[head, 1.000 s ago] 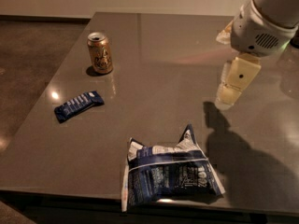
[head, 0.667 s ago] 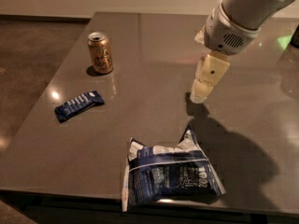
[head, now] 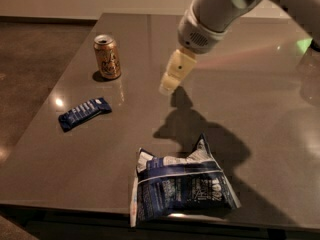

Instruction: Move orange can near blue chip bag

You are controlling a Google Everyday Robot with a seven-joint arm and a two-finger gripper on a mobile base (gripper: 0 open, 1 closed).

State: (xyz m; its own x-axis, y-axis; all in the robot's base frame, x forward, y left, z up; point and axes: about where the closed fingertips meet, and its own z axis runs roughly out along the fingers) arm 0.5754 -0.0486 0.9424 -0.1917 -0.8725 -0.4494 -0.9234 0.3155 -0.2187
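Camera view: gripper hangs over the middle of the dark grey table, at the end of a pale arm that comes in from the upper right corner and slants down to the left. Its cream tip shows as one tapered block seen from the side, so whether it is spread or closed cannot be told. It holds nothing and looks clear of the tabletop; its shadow lies on the surface just below and to the right of the tip.

Left of the gripper and a little farther back stands the orange can, upright near the table's left edge, silver top up, dark lettering on its side. Can and gripper are apart, with bare tabletop between them.

Nearer the camera than the gripper, and slightly to its right, the blue chip bag lies flat and crumpled at the front edge of the table, dark blue and white with white print, one corner sticking up toward the gripper's shadow. The bag is well apart from the can, the two lying on opposite sides of the gripper's tip along a diagonal.

Left of the gripper and in front of the can, a small slim dark blue bar wrapper lies flat, angled, near the left edge, touching neither can nor bag.
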